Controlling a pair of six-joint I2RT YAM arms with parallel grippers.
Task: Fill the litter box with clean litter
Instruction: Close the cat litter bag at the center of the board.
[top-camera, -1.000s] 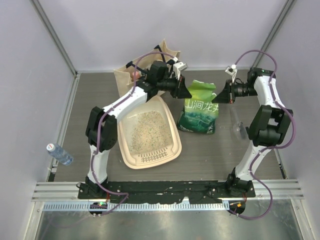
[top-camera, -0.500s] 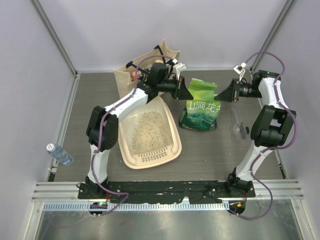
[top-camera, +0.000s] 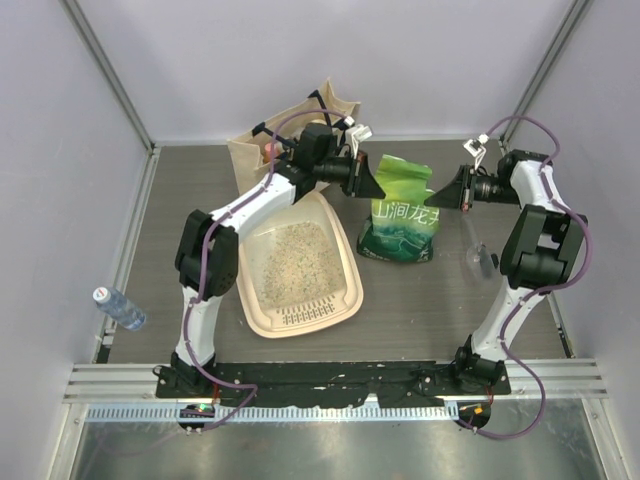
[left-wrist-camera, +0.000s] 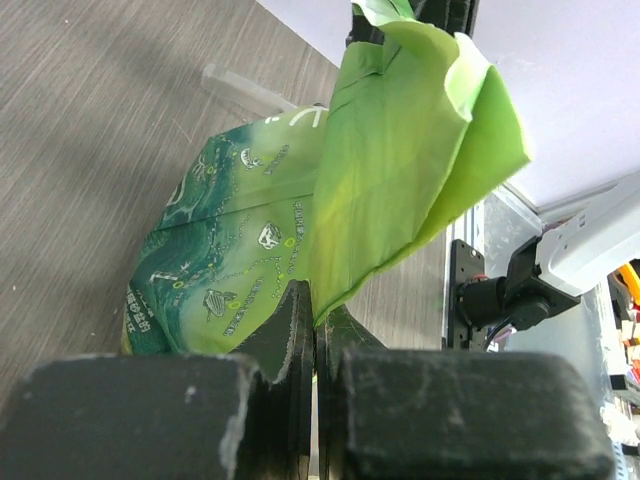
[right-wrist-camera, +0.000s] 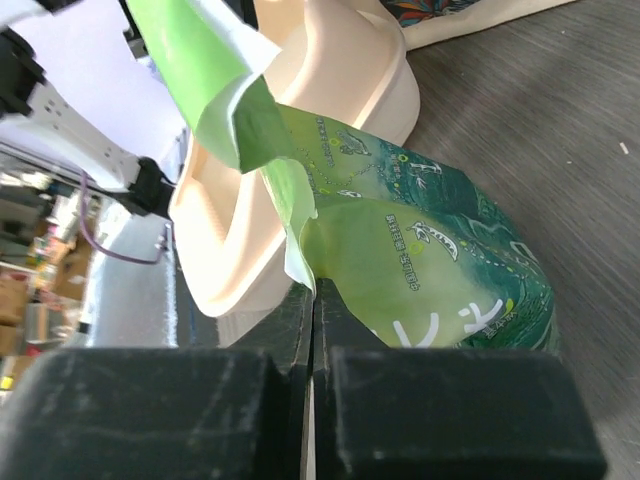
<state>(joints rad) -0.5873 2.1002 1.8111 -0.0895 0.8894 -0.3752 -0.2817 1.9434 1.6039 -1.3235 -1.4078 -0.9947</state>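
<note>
The cream litter box (top-camera: 246, 300) lies left of centre with a layer of pale speckled clean litter (top-camera: 290, 262) inside. Beside it on the right stands a green litter bag (top-camera: 402, 218). My left gripper (top-camera: 377, 189) is shut on the bag's top left edge, and my right gripper (top-camera: 434, 196) is shut on its top right edge. In the left wrist view the left gripper (left-wrist-camera: 315, 300) pinches the light green flap of the bag (left-wrist-camera: 400, 170). In the right wrist view the right gripper (right-wrist-camera: 313, 292) clamps the bag (right-wrist-camera: 440, 265) with the litter box (right-wrist-camera: 330, 90) behind it.
A beige tote bag (top-camera: 285, 135) stands at the back behind the left arm. A water bottle (top-camera: 118, 308) is on the mat at the left. A clear tube-like object (top-camera: 478, 255) lies on the mat near the right arm.
The left gripper closed on the bag's top edge. The right gripper let go, shifted slightly and shut again on the opposite edge; the bag's top now stands spread between both.
</note>
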